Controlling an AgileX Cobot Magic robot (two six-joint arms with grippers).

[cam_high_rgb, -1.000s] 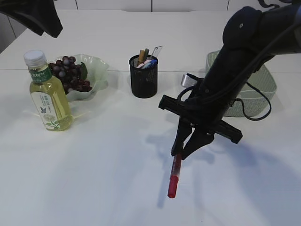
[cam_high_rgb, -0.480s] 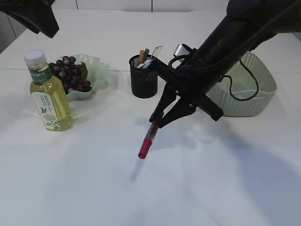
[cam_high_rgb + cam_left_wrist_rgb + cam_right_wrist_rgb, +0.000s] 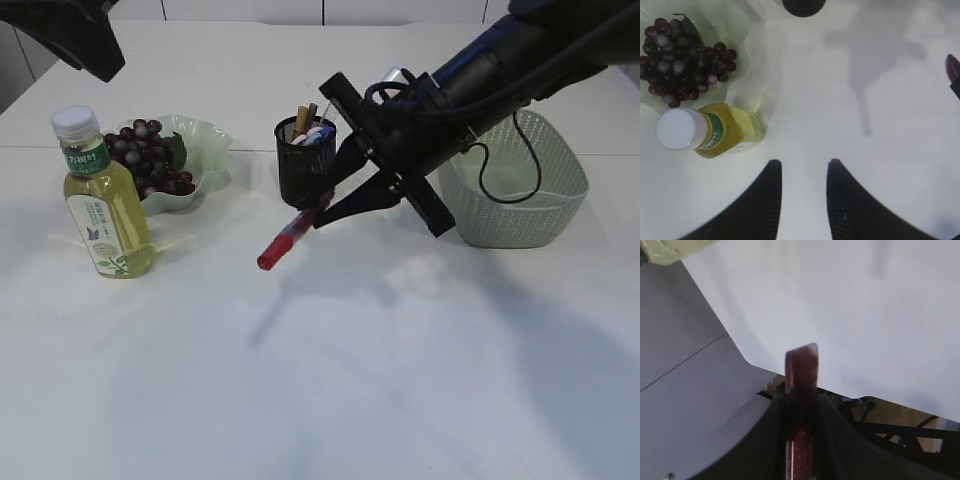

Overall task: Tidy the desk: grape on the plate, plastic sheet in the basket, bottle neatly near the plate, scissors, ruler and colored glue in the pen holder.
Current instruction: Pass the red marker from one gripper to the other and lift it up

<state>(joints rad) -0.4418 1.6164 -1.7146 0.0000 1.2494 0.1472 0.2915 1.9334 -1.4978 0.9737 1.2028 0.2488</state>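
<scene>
My right gripper (image 3: 322,212) is shut on the red colored glue (image 3: 284,242). It holds the tube tilted low in the air, just in front of the black mesh pen holder (image 3: 306,165). In the right wrist view the glue (image 3: 801,371) sticks out between the closed fingers (image 3: 832,432). Several items stand in the holder; I cannot make out scissors or ruler among them. The grape (image 3: 148,160) lies on the pale green plate (image 3: 207,145). The bottle (image 3: 103,205) stands upright beside the plate. My left gripper (image 3: 803,170) hangs open above the bottle (image 3: 710,131), holding nothing. The plastic sheet does not show.
The green basket (image 3: 530,215) stands at the right, behind my right arm. The left arm (image 3: 65,35) sits high at the back left corner. White tabletop stretches across the front.
My right gripper has carried the glue up and to the left, from the front middle of the table to the pen holder, tipping it from near upright to slanted. The left arm has moved only slightly.
</scene>
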